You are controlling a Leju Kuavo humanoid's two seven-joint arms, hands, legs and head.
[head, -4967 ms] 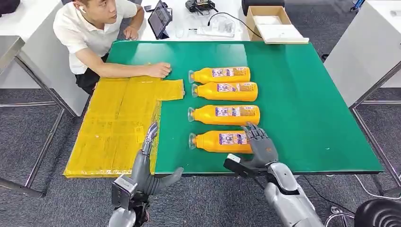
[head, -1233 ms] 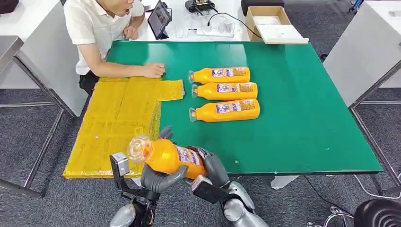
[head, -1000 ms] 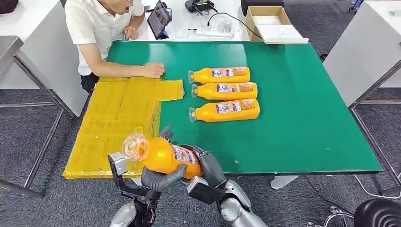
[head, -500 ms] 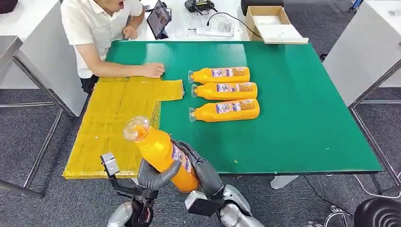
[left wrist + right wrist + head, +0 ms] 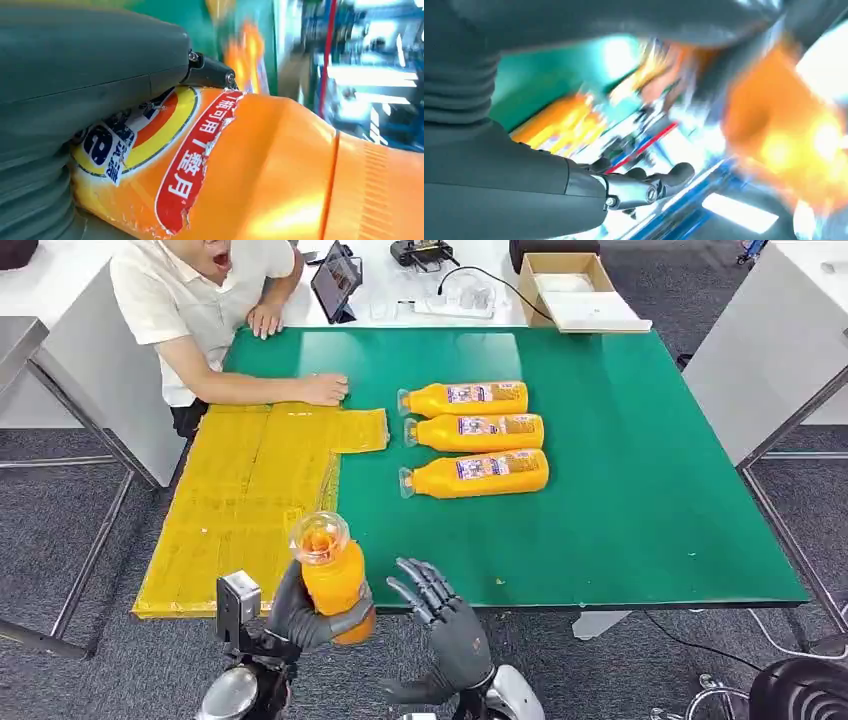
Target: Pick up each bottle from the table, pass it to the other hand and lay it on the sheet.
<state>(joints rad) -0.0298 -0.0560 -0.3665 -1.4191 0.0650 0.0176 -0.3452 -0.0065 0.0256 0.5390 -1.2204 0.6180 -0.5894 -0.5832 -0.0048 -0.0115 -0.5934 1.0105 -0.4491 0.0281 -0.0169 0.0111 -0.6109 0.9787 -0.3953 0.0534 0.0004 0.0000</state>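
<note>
My left hand [image 5: 300, 615] grips an orange bottle [image 5: 332, 575] upright, cap up, just off the table's near edge beside the yellow sheet [image 5: 245, 500]. In the left wrist view the bottle [image 5: 260, 170] with its torn label lies against the grey thumb. My right hand [image 5: 445, 625] hangs a little to the bottle's right with fingers spread and nothing in it; the right wrist view is blurred, with its dark fingers [image 5: 644, 187] showing. Three more orange bottles [image 5: 465, 399] [image 5: 477, 432] [image 5: 478, 474] lie on their sides in a column on the green table [image 5: 640, 490].
A person sits at the far left corner with one hand [image 5: 325, 389] on the sheet's far edge. Behind the table stand a tablet [image 5: 335, 282] and a cardboard box [image 5: 575, 290]. A white cabinet [image 5: 770, 340] stands at the right.
My right hand has let go of the bottle and drawn away to the right with its fingers spread. My left hand now holds the bottle alone and has turned it upright.
</note>
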